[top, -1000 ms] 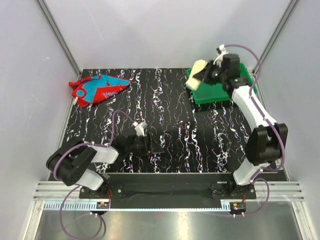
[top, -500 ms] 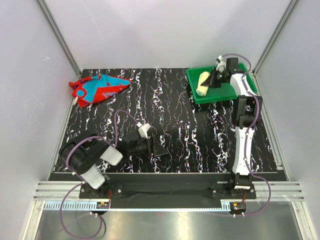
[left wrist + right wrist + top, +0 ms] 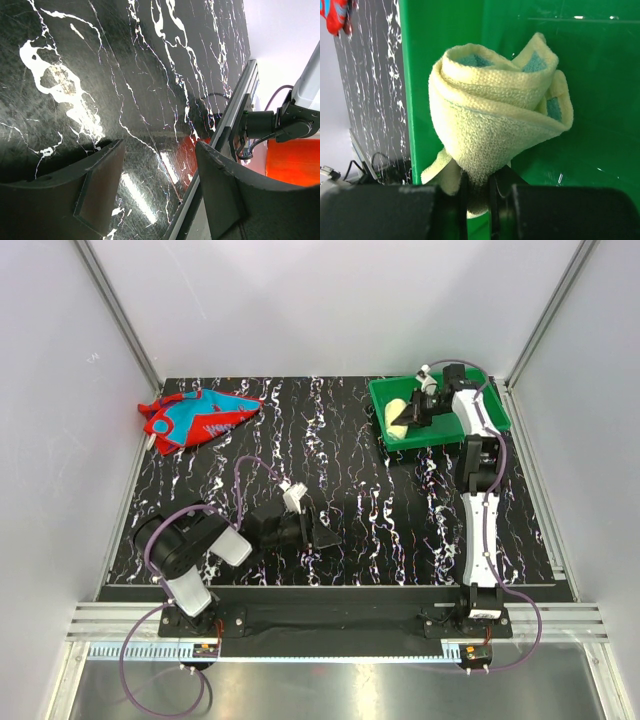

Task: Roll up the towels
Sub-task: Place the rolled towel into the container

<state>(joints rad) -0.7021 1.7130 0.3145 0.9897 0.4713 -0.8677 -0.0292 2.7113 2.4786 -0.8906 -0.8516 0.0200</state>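
In the top view the right gripper (image 3: 410,415) is too small to read, and its body covers part of the pale yellow towel (image 3: 397,420); the right wrist view shows more: the towel is a loose roll lying in the green tray (image 3: 417,75), against its wall; its teal patch shows only as slivers inside the folds; its lower end is hidden between the fingers (image 3: 437,210), which stand nearly together, pinching it; the red towel (image 3: 195,418) lies crumpled at the far left corner of the table (image 3: 350,440), well apart from both arms, and is cut off at the wrist view's edge; the left gripper (image 3: 159,147) hangs low over bare marbled table, jaws wide, gripping nothing.
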